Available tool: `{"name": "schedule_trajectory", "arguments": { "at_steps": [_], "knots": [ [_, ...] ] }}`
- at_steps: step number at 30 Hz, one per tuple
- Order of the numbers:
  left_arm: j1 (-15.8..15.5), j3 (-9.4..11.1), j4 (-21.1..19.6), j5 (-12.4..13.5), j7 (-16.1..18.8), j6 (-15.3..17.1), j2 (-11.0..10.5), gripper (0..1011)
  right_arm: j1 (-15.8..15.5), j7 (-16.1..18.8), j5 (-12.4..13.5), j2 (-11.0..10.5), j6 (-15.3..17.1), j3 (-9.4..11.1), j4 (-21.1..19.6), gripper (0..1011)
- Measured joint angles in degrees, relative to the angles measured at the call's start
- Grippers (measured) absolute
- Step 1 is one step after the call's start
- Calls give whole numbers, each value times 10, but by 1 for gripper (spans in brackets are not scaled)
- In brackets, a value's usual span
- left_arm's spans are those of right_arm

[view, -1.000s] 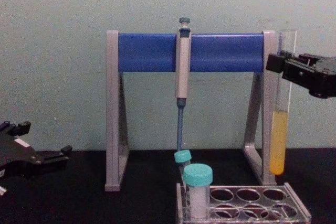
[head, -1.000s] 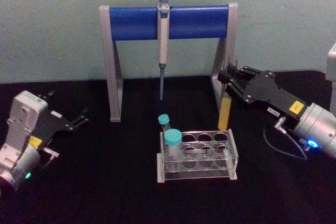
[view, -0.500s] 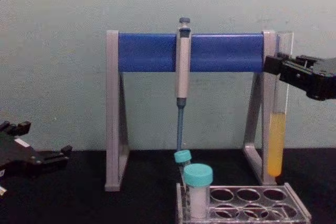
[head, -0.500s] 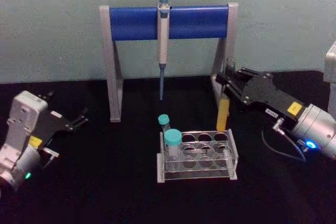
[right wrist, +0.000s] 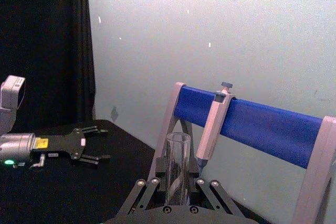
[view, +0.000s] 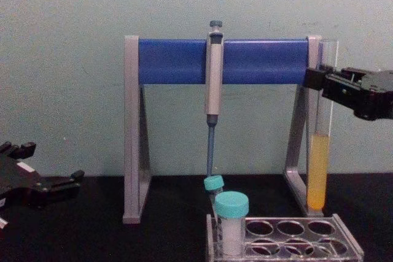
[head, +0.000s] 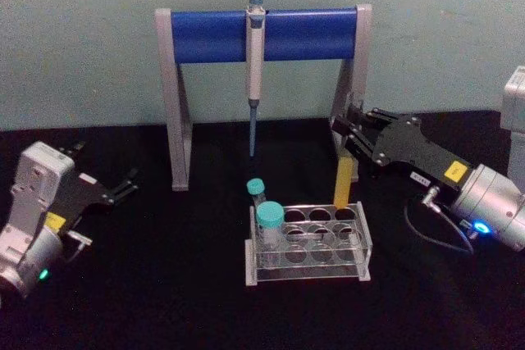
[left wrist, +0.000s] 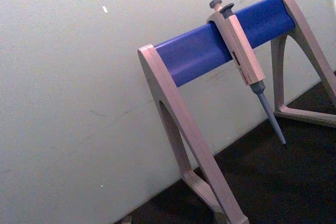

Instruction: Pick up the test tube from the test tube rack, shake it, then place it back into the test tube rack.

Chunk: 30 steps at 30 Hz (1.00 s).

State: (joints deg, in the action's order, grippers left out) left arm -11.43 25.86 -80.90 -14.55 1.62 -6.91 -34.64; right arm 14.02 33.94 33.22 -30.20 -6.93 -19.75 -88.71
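The test tube is long clear glass with yellow-orange liquid in its lower part. It hangs upright in the air, its bottom just above the back right holes of the test tube rack. My right gripper is shut on the test tube's clear upper part, and the chest view shows this grip from the side. My left gripper rests open and idle at the table's left, apart from everything.
A grey-and-blue pipette stand with a hanging pipette rises behind the rack; its right leg is close behind the tube. Two teal-capped tubes stand in the rack's left holes. The grey shape far right is part of my right arm.
My right gripper has carried the test tube slightly leftward. The left arm has not moved.
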Motion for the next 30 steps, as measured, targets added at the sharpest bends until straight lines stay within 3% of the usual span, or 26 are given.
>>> {"name": "schedule_trajectory", "arguments": {
  "at_steps": [11, 30],
  "knots": [
    [0, 0, 0, 0, 0, 0, 0, 1001, 14, 16, 12, 15, -2, -13, 23, 233],
    [0, 0, 0, 0, 0, 0, 0, 1001, 40, 27, 8, 38, -11, -39, 68, 233]
  ]
}}
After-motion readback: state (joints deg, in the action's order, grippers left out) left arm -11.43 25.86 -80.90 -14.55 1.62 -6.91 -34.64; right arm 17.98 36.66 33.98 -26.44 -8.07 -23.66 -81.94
